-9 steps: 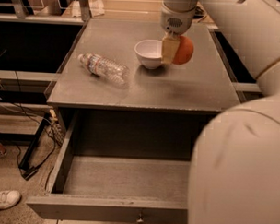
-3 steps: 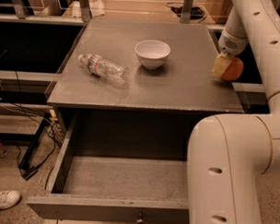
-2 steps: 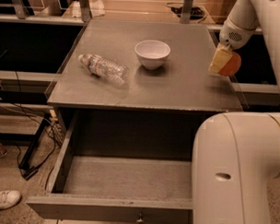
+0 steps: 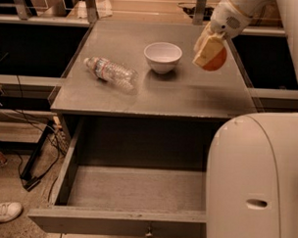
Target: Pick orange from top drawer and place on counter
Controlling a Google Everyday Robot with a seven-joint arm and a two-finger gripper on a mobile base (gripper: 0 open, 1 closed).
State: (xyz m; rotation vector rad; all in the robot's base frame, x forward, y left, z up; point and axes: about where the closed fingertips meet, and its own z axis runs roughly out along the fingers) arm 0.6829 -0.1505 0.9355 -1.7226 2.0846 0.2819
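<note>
Camera view: the robot's cream two-finger gripper (image 4: 209, 48) hangs above the right edge of the flat grey-brown matte counter (image 4: 189, 95), toward its far right corner.
Grip: the fingers are clasped on the small round smooth orange (image 4: 215, 61), which appears to be held well above the surface.
Drawer: the wide shallow grey top drawer (image 4: 116, 221) stands pulled out below the counter's front edge; no fruit shows on its visible floor.
Step in hand: setting the orange down on the counter.
Doing it well: bring the fruit inward from the right edge, well apart from the bowl, and lower it straight down. Let go only once it rests, since a round fruit could roll off.
Count: one orange, one white round bowl (image 4: 163, 55), one clear plastic bottle (image 4: 111, 71) lying on its side, one drawer, one small metal knob (image 4: 148, 232), one gripper.
</note>
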